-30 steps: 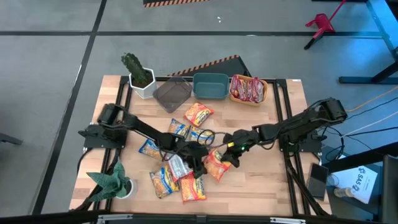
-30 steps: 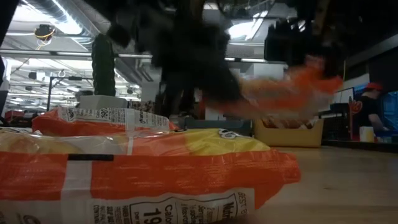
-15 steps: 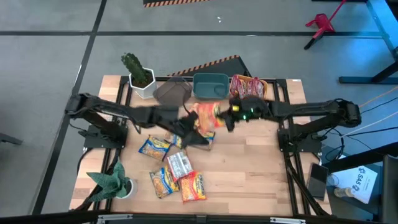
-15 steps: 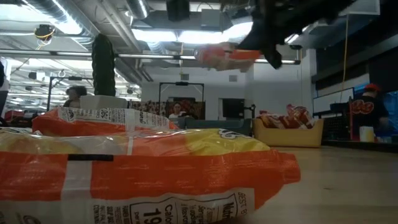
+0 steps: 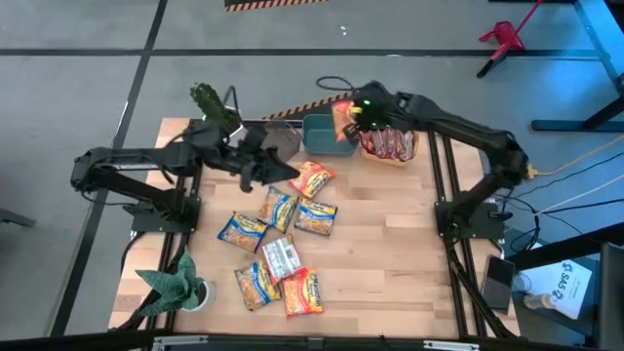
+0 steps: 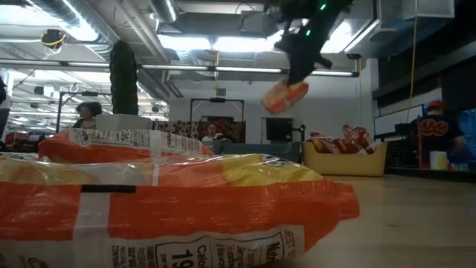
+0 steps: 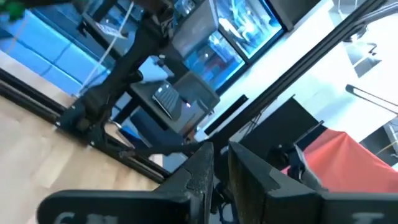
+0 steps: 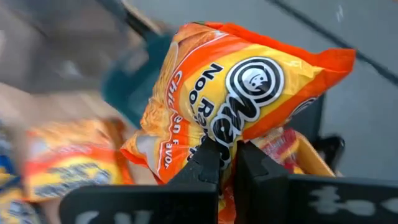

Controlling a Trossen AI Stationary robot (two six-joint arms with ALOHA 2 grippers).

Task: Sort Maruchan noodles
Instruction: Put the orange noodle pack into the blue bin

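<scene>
Seven noodle packets (image 5: pixel 279 249) lie loose on the counter (image 5: pixel 390 253), spread from center toward 7 o'clock: orange-yellow ones, blue-and-yellow ones and one silver-white packet (image 5: pixel 282 257). An eighth, the orange packet (image 5: pixel 343 119), hangs pinched in the right gripper (image 5: pixel 353 121) above the teal bin (image 5: pixel 326 146) at 12 o'clock, its long axis tilted, nearer level than upright, in the low view. Three bins line the far edge: a grey bin (image 5: pixel 276 156), the teal one and a yellow bin (image 5: pixel 409 153) holding red packets (image 5: pixel 387 142). Half a second ago the orange packet was lower, nearer center. The left gripper (image 5: pixel 265 173), fingers slightly apart and empty, has retreated toward the grey bin.
</scene>
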